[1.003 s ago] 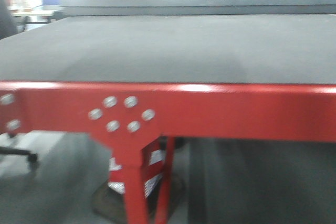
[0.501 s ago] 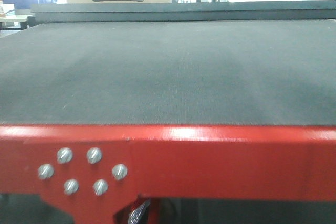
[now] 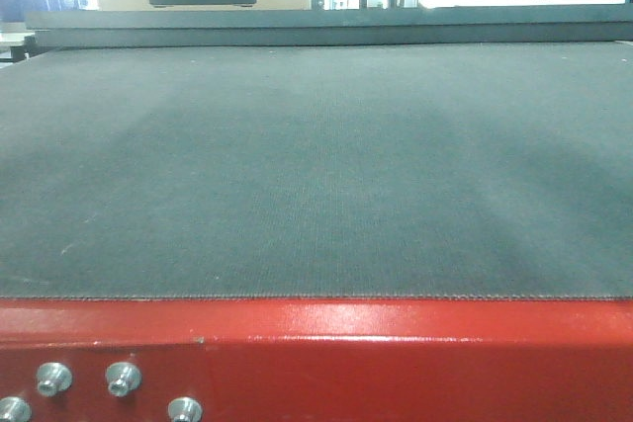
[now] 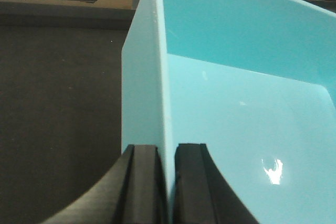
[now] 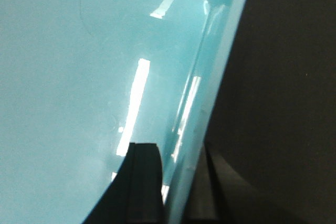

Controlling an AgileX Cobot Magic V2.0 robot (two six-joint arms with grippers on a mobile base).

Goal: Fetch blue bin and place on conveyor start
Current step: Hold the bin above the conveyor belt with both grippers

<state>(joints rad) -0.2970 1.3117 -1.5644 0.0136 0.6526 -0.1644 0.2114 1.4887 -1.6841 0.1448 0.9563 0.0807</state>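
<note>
Dark belt (image 3: 316, 165) lay behind its red frame (image 3: 415, 343). Left tool (image 4: 167, 182) and right tool (image 5: 177, 182) each pinched a wall of the bin (image 4: 247, 119) near the belt's front edge. Uneven letting go could tip it.

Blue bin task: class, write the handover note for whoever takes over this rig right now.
Left gripper: shut on the blue bin wall.
Right gripper: shut on another wall.
Bin looks empty. Wrist views show the dark conveyor start beside it; the front view shows no bin on it.
Done: bin fetched and brought to the conveyor.
Left: set it down, release both grips.
</note>
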